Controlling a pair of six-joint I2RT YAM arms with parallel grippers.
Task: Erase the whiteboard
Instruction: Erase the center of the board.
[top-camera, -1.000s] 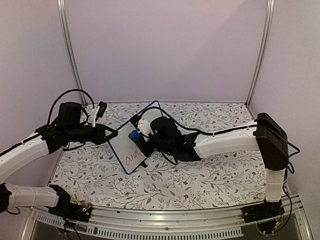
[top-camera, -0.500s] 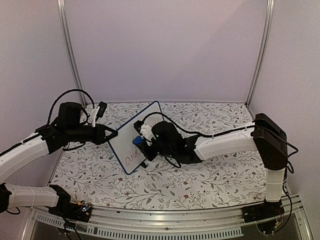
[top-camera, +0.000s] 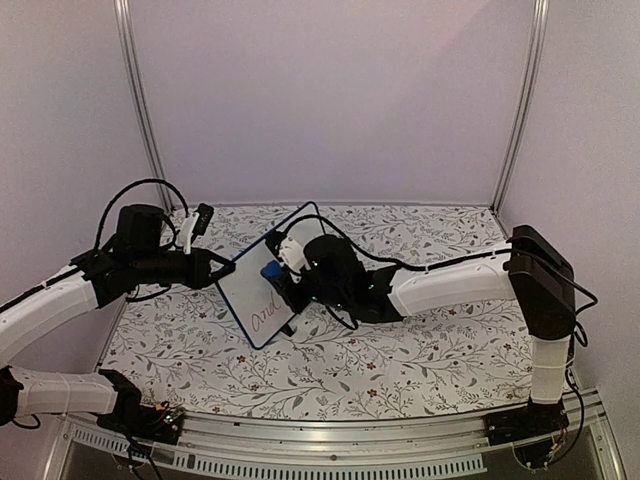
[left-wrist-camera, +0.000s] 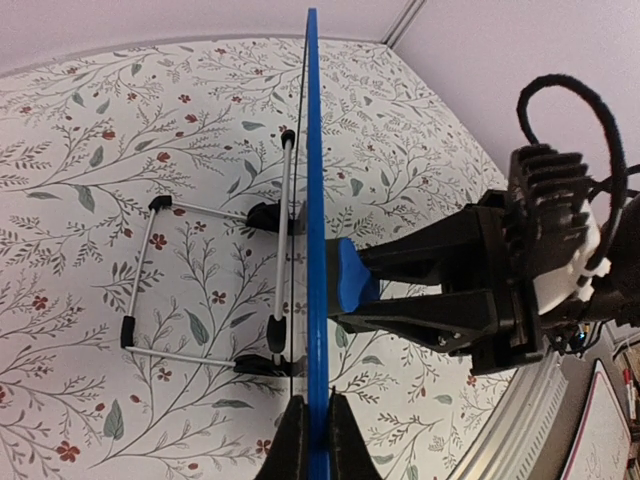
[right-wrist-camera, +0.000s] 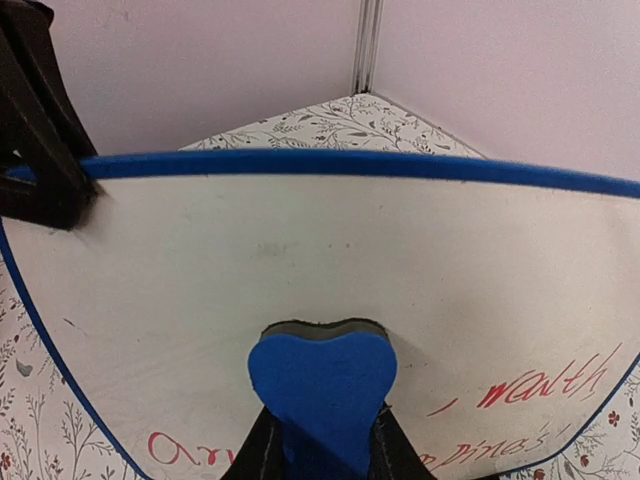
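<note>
Whiteboard (top-camera: 268, 285) at centre-left of the overhead frame: clamped by its blue edge in the left gripper (top-camera: 222, 270), braced on edge against the wiping push. Pinched the blue eraser (right-wrist-camera: 322, 385) in the right gripper (left-wrist-camera: 400, 290), flat against the white face, above uncleared red writing (right-wrist-camera: 540, 385).

Soft even light, faint shadows, no glare, wrist views bowed at edges
</note>
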